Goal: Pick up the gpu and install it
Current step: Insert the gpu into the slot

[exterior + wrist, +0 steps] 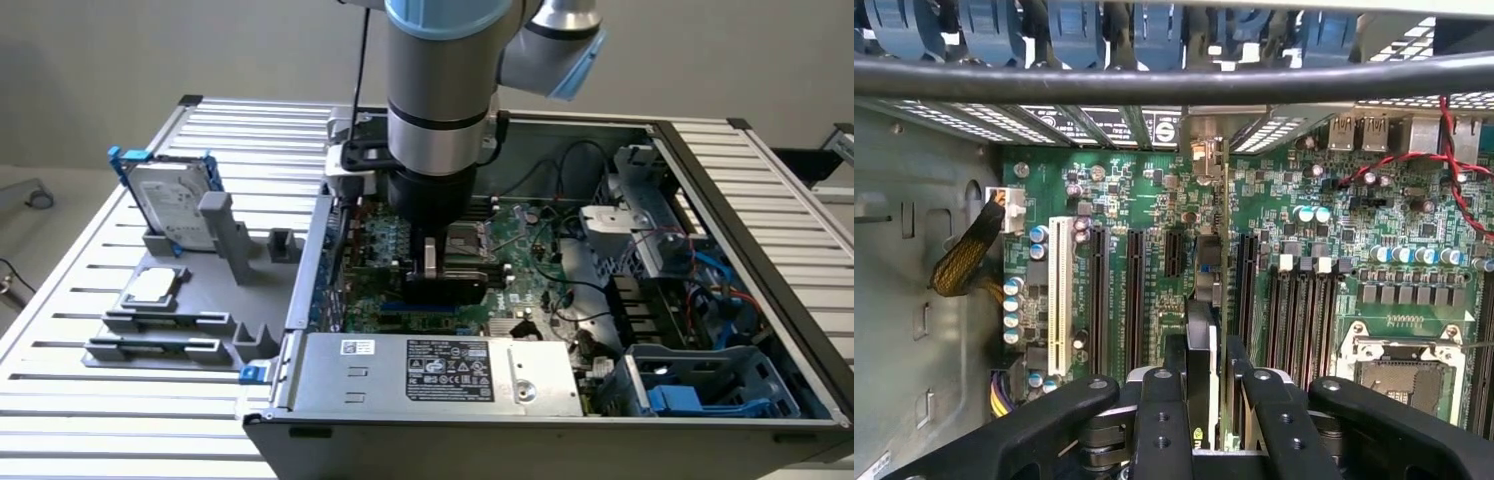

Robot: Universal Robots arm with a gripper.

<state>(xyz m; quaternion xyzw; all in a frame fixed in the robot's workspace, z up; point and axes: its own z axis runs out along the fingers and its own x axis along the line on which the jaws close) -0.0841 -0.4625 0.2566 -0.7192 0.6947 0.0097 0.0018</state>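
The gpu (pixel 1202 285) stands edge-on between my fingers, a thin dark card with its silver bracket end toward the case's rear wall. My gripper (pixel 1206 365) is shut on it. The card runs along the long black expansion slots (pixel 1135 300) of the green motherboard (pixel 1154 190); I cannot tell whether its edge touches a slot. In the exterior view my gripper (pixel 434 262) reaches straight down into the open computer case (pixel 747 250), and the gpu (pixel 430 292) shows as a dark strip just under it, low over the motherboard (pixel 521 235).
A silver hard drive (pixel 171 200) in a blue frame and a small square processor chip (pixel 151 285) rest on a grey fixture (pixel 187 335) at the exterior view's left. The power supply (pixel 441 372) lines the case's near side in the exterior view. Red cables (pixel 1454 170), memory slots (pixel 1304 310) and the processor socket (pixel 1399 360) flank the card.
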